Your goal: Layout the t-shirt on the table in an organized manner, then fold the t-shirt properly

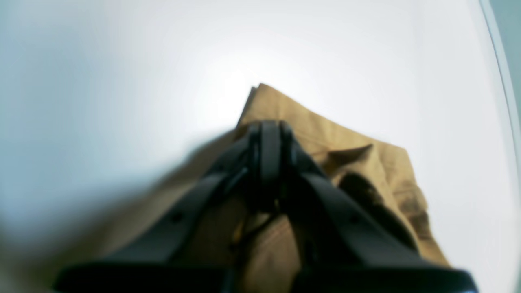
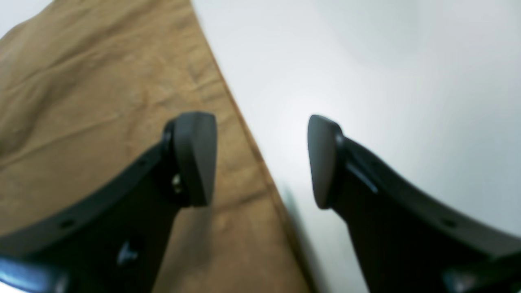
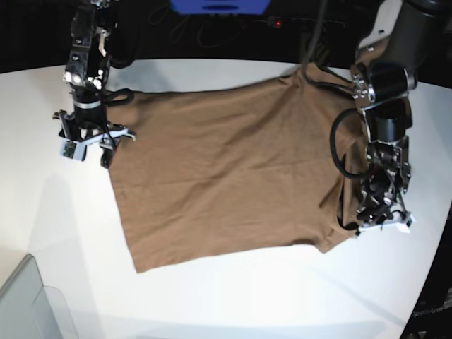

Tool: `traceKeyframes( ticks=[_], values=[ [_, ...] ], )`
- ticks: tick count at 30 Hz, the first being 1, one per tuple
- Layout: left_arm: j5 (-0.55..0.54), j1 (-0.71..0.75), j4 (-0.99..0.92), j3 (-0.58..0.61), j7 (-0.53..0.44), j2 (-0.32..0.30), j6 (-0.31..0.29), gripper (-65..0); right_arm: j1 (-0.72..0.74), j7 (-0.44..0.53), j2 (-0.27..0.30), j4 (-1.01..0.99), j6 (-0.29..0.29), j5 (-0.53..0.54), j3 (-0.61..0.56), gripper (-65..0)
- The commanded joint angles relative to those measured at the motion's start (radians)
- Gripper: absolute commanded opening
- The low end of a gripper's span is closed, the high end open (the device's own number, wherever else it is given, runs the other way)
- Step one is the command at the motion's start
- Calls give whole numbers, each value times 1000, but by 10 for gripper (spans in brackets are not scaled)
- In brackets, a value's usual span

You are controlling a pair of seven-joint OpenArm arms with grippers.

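Note:
The brown t-shirt (image 3: pixel 226 169) lies spread flat on the white table (image 3: pixel 233 296). My right gripper (image 3: pixel 90 150) is at the shirt's left edge. In the right wrist view it (image 2: pixel 260 158) is open, with one finger (image 2: pixel 195 158) over the cloth (image 2: pixel 101 81) and the other over bare table (image 2: pixel 386 61). My left gripper (image 3: pixel 371 220) is at the shirt's lower right corner. In the left wrist view it (image 1: pixel 270 134) is shut, with the rumpled cloth (image 1: pixel 317 126) rising to the fingertips, so it seems to pinch the shirt.
A grey-translucent bin corner (image 3: pixel 28 304) stands at the front left. The table's curved edge (image 1: pixel 504 81) runs close on my left gripper's right side. A blue object (image 3: pixel 219 6) and cables lie beyond the far edge.

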Motion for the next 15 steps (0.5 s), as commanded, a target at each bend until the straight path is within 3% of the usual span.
traceKeyframes(
  ticks=[1, 9, 15],
  values=[
    [23, -47, -13, 37, -27, -13, -5, -649, 18, 28, 4, 16, 3, -2, 0, -289],
    [155, -192, -242, 275, -339, -16, -5, -649, 14, 25, 6, 16, 3, -2, 0, -289],
    [215, -311, -291, 366, -406, -20, -5, -649, -14, 25, 13, 16, 3, -2, 0, -289]
  ],
)
